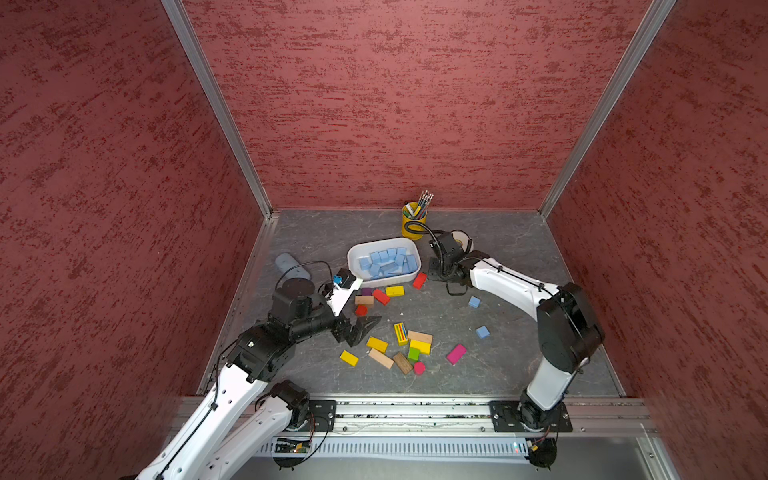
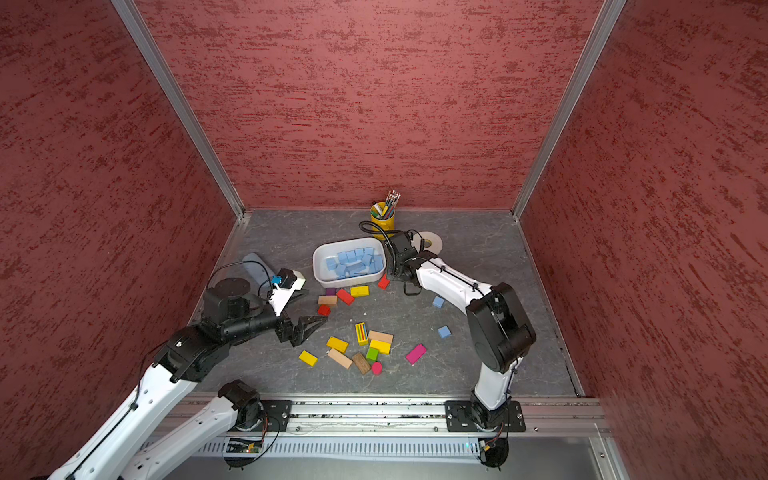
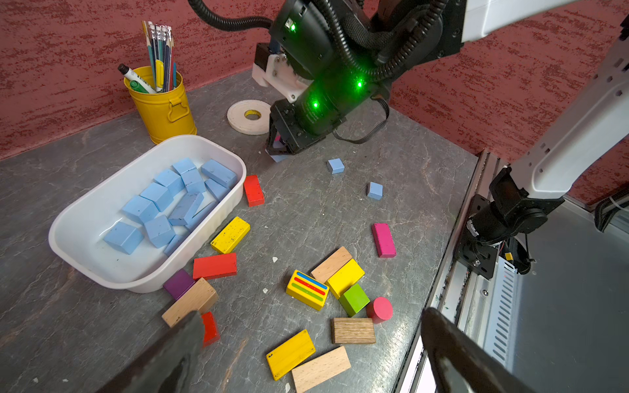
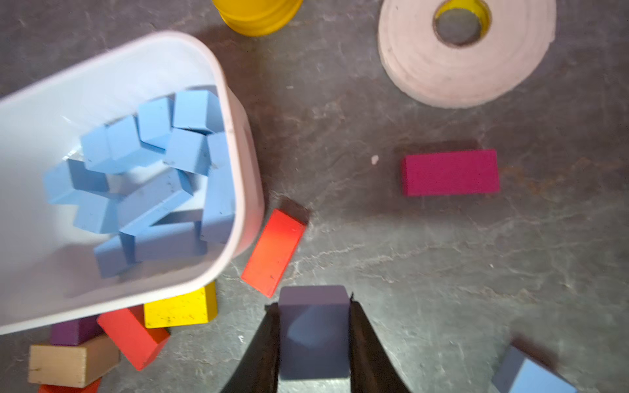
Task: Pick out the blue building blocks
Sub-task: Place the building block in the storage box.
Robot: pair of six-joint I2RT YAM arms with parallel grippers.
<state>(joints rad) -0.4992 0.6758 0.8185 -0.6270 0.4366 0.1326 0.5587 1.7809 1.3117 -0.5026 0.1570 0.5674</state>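
**Right wrist view: 1 blue block pinched just outside the white tray**

I have the right gripper [image 4: 313, 305] closed on a blue block [image 4: 315, 343], its 2 jaws flat against opposite side faces; the block sits just beyond the white tray [image 4: 245, 190], off its short end and next to the red block [image 4: 274, 251] lying against that rim; it is clear of the table.

The left gripper [image 1: 365, 330] stands fully open and holds nothing, near the tray's long side.

A heap of blue blocks [image 4: 153, 190] already lies inside the tray; 2 loose blue cubes [image 1: 474, 301] [image 1: 482, 331] lie well apart from the tray, past the end where I am working.

I judge these blocks light, rigid and smooth-painted, so they could slip if held by a corner; I would hold each across 2 parallel flat faces, near its middle; they look sturdy enough to drop in from just above the rim.
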